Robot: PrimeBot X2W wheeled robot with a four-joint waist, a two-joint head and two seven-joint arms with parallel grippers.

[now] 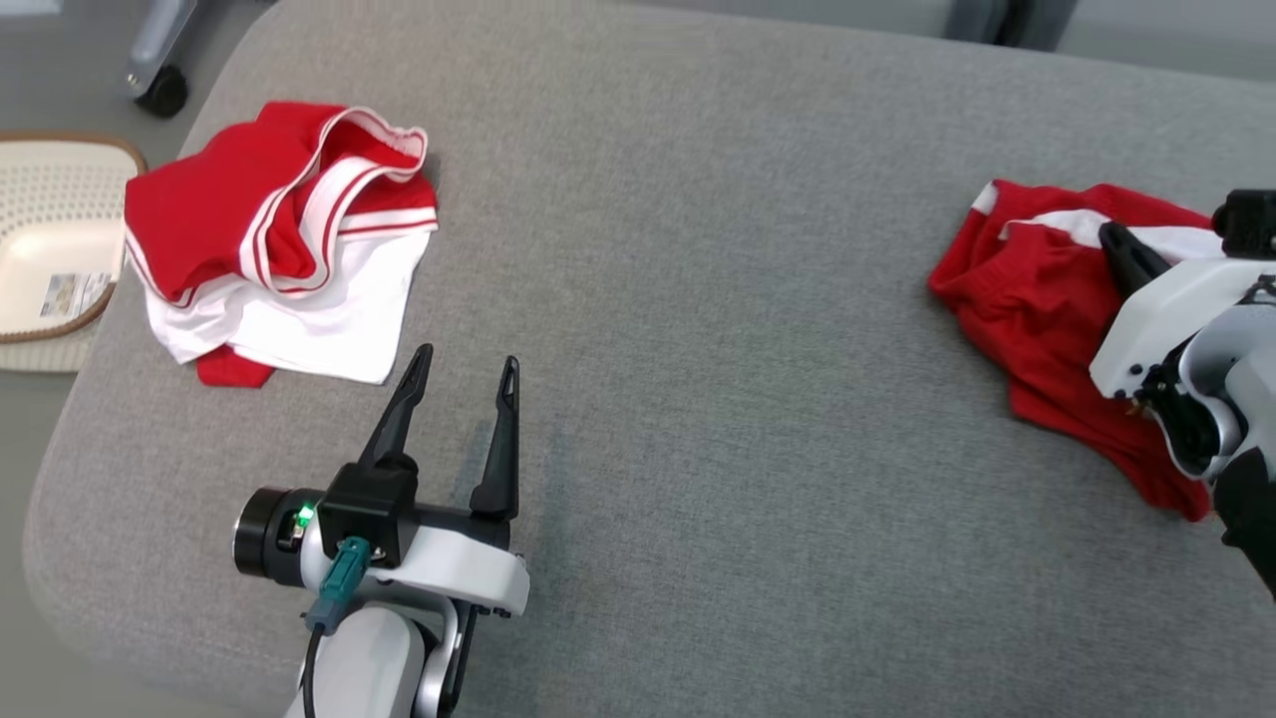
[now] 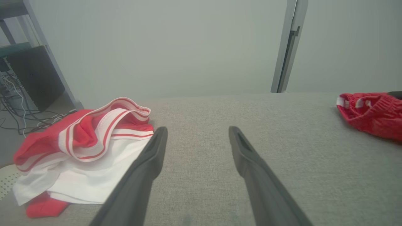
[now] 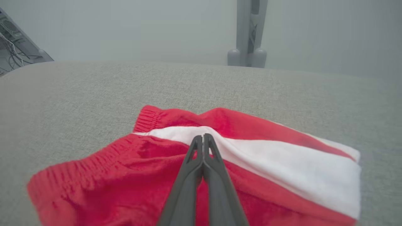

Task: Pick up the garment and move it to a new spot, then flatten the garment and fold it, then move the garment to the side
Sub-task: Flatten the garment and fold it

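Beside a pale basket [image 1: 60, 189], grey fabric-covered table bears crumpled garment [image 1: 1037, 299].

A grey fabric-covered table [image 1: 698, 299] spans the frame. At the left edge sits a cream perforated basket [image 1: 70, 184] with a brown rim; a black caster [image 1: 162, 92] stands upper left.

1. A grey fabric-covered desk [image 1: 698, 249] with rounded corners spreads wide.
2. Behind it stands a plain pale grey wall [image 2: 157, 47] with a grey metal post [image 2: 289, 47].
3. At left, by the grey floor [image 1: 60, 70]: a cream basket [image 1: 40, 179], a black caster [image 1: 161, 92], a dark computer case [image 2: 31, 78] and cables [image 2: 12, 106].
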